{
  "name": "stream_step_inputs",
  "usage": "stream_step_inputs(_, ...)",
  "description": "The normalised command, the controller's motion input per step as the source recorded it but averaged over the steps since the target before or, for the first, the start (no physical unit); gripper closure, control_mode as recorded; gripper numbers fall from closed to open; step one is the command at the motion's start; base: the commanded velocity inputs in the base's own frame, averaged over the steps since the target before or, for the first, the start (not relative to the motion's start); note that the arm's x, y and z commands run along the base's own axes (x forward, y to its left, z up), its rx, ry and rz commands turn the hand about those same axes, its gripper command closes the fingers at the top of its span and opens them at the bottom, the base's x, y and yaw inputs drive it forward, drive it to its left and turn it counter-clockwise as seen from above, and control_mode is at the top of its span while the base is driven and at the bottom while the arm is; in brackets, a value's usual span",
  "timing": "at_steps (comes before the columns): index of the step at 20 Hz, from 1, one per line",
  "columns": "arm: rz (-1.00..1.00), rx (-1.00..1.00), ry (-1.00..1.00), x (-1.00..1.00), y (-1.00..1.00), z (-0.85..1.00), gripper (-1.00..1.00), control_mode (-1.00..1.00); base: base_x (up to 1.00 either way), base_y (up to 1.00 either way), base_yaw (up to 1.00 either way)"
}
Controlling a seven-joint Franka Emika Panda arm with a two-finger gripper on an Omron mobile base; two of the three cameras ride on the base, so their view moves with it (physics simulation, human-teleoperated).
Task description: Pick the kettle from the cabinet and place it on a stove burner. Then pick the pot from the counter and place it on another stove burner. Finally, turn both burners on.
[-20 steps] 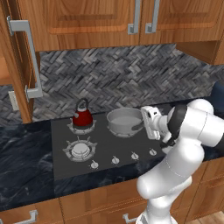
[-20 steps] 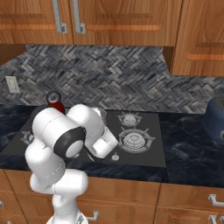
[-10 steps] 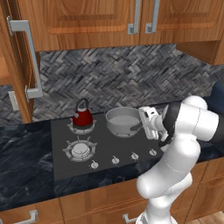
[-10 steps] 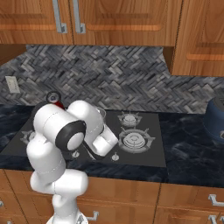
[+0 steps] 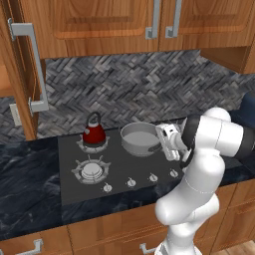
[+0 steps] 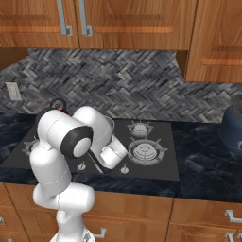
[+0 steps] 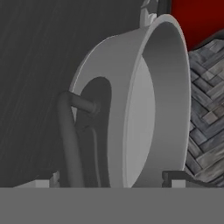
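The dark red kettle (image 5: 93, 132) stands on the back left burner of the dark grey cooktop (image 5: 67, 187). Right of it, the grey steel pot (image 5: 140, 140) rests on the neighbouring back burner. My gripper (image 5: 161, 142) is at the pot's right side, level with its rim. In the hand view the pot (image 7: 140, 109) lies close ahead with its side handle (image 7: 68, 127) nearest me. My gripper (image 7: 111, 180) is open, its fingertips (image 7: 175, 176) set wide to either side of the handle and rim without touching them. A patch of the kettle (image 7: 197, 17) shows past the pot.
A bare front burner (image 5: 91, 170) and small knobs (image 5: 131, 182) lie along the cooktop's front. Two more burners (image 6: 145, 151) sit right of the arm. The tall cabinet door (image 5: 20, 74) stands open at left. A dark blue vessel (image 6: 233, 128) stands on the black counter (image 6: 203, 151).
My jaws have spread apart off the pot's handle. The pot stays on its burner and the kettle has not moved. The hand has barely shifted.
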Motion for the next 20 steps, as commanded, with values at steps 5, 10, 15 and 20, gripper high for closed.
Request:
stream_step_inputs(5,0.05,0.06,0.00,-0.02,-0.03,-0.04,-1.00,-1.00,0.00,0.00,0.00)
stream_step_inputs(10,0.03,0.03,0.00,-0.21,-0.06,0.00,-1.00,-1.00,0.00,0.00,0.00)
stream_step_inputs(15,0.04,0.01,-0.01,-0.24,-0.06,0.00,-1.00,-1.00,0.00,0.00,0.00)
stream_step_inputs(20,0.03,0.00,-0.05,-0.26,-0.03,0.02,-1.00,-1.00,0.00,0.00,0.00)
